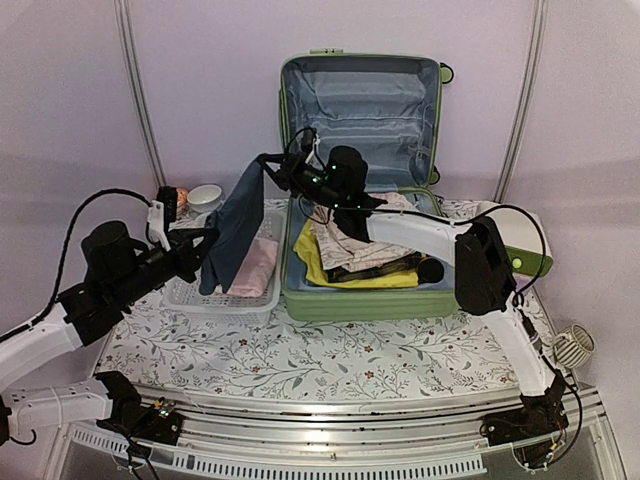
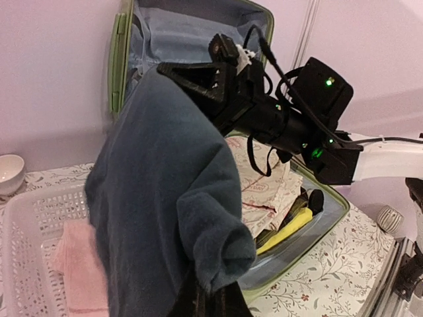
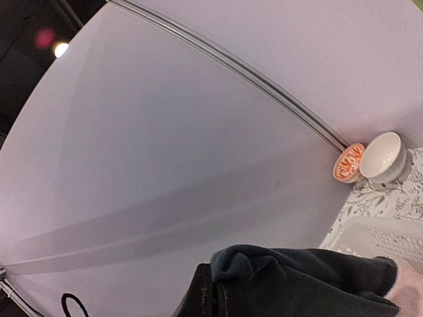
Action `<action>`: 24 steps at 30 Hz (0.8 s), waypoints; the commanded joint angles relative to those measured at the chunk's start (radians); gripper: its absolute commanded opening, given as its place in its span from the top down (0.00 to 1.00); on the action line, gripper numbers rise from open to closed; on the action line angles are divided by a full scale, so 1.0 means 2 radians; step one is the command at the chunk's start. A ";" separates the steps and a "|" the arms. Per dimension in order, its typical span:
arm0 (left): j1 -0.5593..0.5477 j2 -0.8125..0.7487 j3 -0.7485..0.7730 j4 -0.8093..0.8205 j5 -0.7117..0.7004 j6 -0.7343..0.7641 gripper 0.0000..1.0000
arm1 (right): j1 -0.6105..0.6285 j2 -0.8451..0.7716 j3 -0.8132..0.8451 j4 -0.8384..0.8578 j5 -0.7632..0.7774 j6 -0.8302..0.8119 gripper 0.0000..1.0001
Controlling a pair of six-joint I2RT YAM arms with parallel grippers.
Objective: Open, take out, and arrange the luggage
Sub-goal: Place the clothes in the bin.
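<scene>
Dark blue cloth, pinched tight by left gripper and right gripper, hangs over the basket; uneven release could drop it across the luggage rim.

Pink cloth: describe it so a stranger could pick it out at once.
Find the big open green luggage; a white perforated basket sits beside it on the left. The pink cloth lies inside that basket, the only pink thing in it, under the hanging dark blue garment.

White bowl behind basket; pink cloth inside.
</scene>
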 commanded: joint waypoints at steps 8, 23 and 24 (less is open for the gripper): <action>-0.009 0.028 -0.066 0.101 0.035 -0.057 1.00 | -0.029 0.058 0.031 0.010 -0.011 0.030 0.99; -0.042 0.157 -0.052 0.214 0.008 -0.067 1.00 | -0.066 0.068 0.029 -0.005 -0.034 0.040 0.99; -0.044 0.163 -0.053 0.223 0.007 -0.073 1.00 | -0.067 0.068 0.030 -0.007 -0.035 0.040 0.99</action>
